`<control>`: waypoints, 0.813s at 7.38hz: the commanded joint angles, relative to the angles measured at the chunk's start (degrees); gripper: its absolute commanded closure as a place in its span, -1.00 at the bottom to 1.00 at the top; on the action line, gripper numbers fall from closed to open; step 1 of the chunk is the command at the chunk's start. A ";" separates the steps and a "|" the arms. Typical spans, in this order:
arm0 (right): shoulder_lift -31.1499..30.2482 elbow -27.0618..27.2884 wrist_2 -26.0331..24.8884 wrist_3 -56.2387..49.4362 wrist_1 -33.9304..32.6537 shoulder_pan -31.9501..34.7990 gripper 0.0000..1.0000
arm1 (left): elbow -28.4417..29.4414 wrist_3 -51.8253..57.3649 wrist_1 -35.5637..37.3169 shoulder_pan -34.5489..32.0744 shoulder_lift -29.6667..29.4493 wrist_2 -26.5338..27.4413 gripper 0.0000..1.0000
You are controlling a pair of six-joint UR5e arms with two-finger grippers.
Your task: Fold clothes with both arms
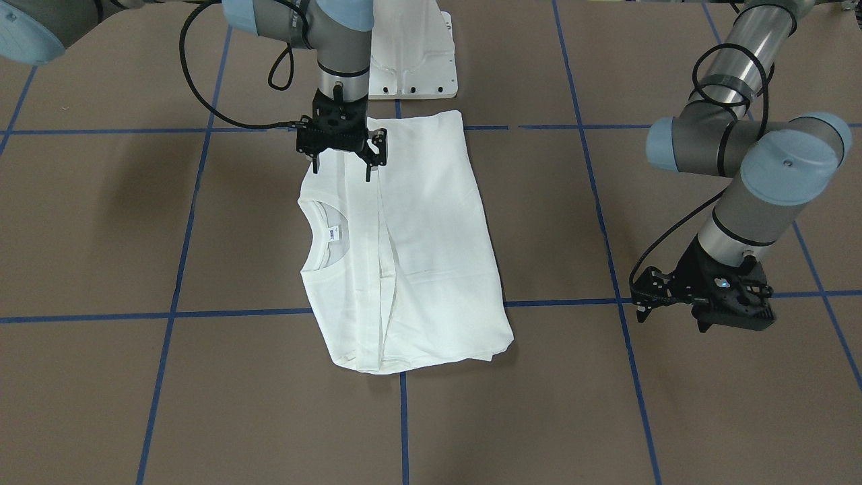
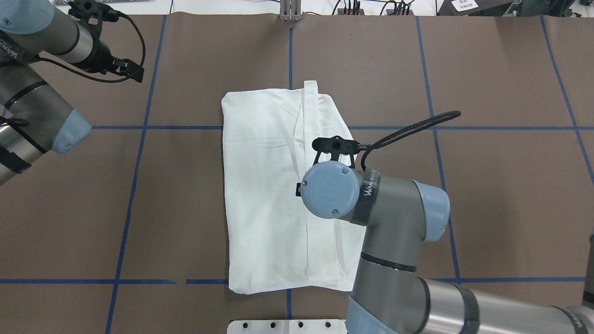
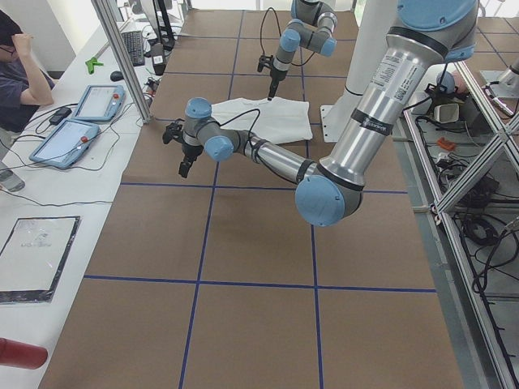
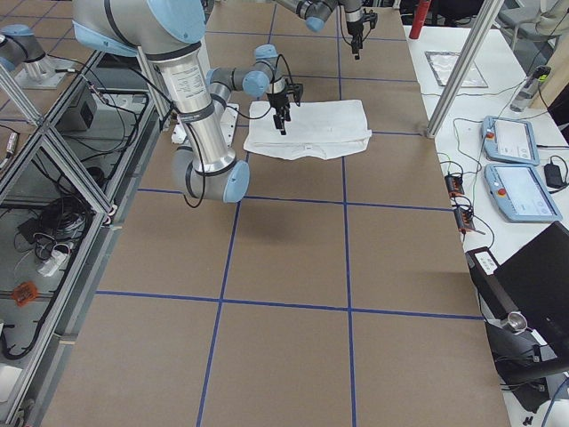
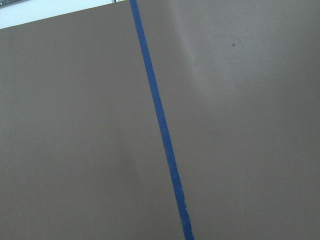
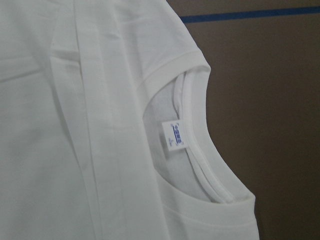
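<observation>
The clothes, one white long-sleeved T-shirt (image 1: pixel 417 249), lie flat in the middle of the table, folded into a long rectangle with the sleeves tucked in. The ribbed collar (image 6: pixel 200 145) and small neck label (image 6: pixel 175 135) face up. My right gripper (image 1: pixel 342 165) hovers open just above the shirt's edge near the collar, with nothing between its fingers. In the overhead view its own wrist hides most of it. My left gripper (image 1: pixel 640 303) hangs open over bare table, well off to the shirt's side and empty. The left wrist view shows only table and blue tape.
A white rigid pedestal base (image 1: pixel 411 60) stands at the robot's side of the table, just behind the shirt. Blue tape lines (image 2: pixel 139 162) grid the brown table. A seated person (image 3: pixel 20 73) and tablets (image 3: pixel 69 138) are at a side bench.
</observation>
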 commanded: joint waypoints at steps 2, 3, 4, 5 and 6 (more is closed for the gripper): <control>16.25 -23.45 0.63 -5.07 0.92 3.64 -1.00 | -0.12 0.00 -0.04 0.06 0.00 -0.07 -1.00; 17.42 -25.94 0.45 -7.61 0.75 3.73 -1.00 | -0.03 0.00 -0.04 0.32 0.00 -0.07 -1.00; 17.35 -27.80 0.19 -9.29 0.66 3.73 -1.00 | -0.21 -0.17 -0.04 0.41 0.00 0.01 -1.00; 17.43 -28.42 0.01 -10.35 0.49 3.73 -1.00 | -0.47 -1.22 -0.04 0.59 0.00 -0.07 -1.00; 17.43 -28.52 -0.08 -10.63 0.40 3.73 -1.00 | -0.99 -1.32 -0.04 0.94 0.00 0.01 -1.00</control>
